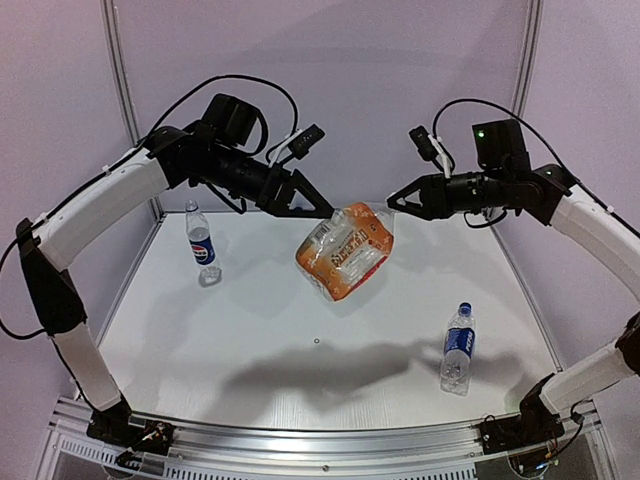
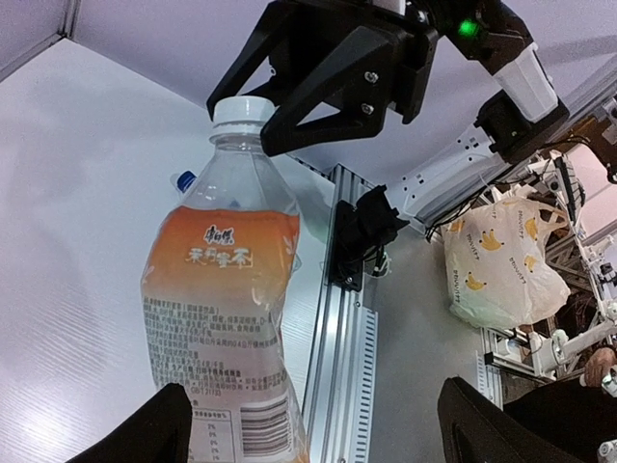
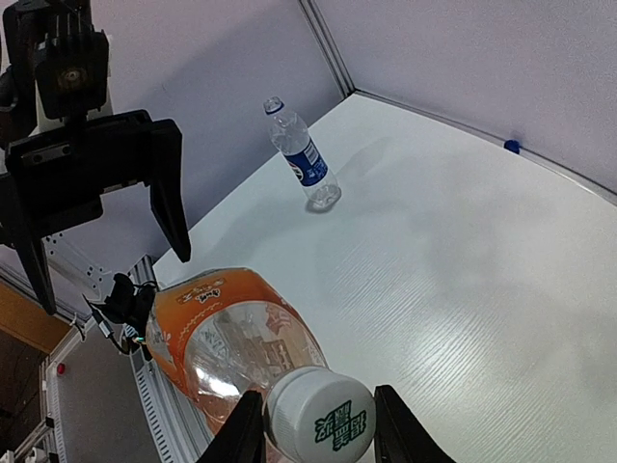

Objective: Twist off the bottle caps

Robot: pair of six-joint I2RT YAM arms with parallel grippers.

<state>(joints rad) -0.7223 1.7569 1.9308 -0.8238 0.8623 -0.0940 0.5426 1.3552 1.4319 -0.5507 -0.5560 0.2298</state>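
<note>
While the right fingers [image 3: 400, 434] pinch the whitish cap [image 3: 320, 417] of the orange-labelled bottle [image 1: 345, 250], held tilted above the surface [image 1: 250, 340], the left fingers [image 2: 135, 434] stand spread about its base. Well apart from both: slim bottle [image 1: 201, 245], upright, uncapped; second slim bottle [image 1: 457, 352], lying, blue cap [image 1: 464, 309] on; loose blue cap [image 3: 511, 147].

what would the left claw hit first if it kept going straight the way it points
Most likely the orange bottle: its base end sits right ahead of the open left claw, while the right claw grips the cap. Depth is unclear.
</note>
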